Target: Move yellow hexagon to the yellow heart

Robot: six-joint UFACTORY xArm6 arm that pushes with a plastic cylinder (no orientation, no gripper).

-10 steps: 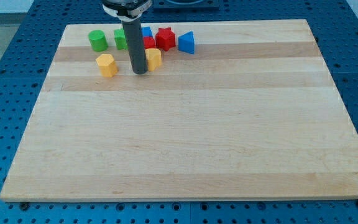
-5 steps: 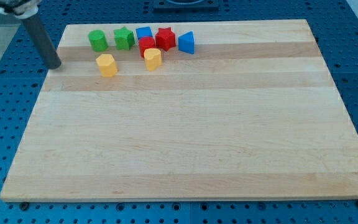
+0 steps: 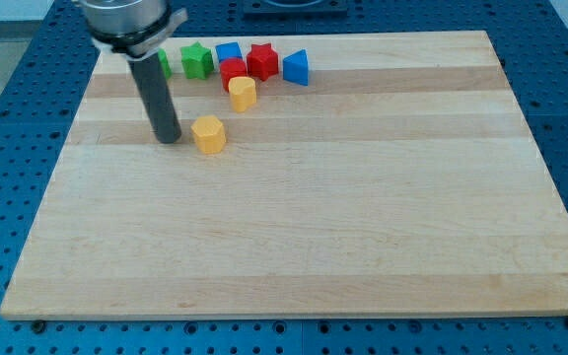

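The yellow hexagon (image 3: 208, 134) lies on the wooden board (image 3: 294, 227), near the view's top left. The yellow heart (image 3: 242, 93) sits a short way up and to the right of it, apart from it. My tip (image 3: 168, 137) rests on the board just left of the hexagon, with a small gap between them. The rod rises from the tip toward the view's top and hides part of the green block behind it.
A row of blocks runs along the board's top edge: a green block (image 3: 163, 65) partly hidden by the rod, a green star (image 3: 197, 60), a blue block (image 3: 229, 51), a red block (image 3: 232, 72), a red star (image 3: 262, 60), a blue triangle (image 3: 296, 67).
My tip swung from beside the heart out past the board's left edge, then came back in. The yellow hexagon has slid right and down, closer to the heart.
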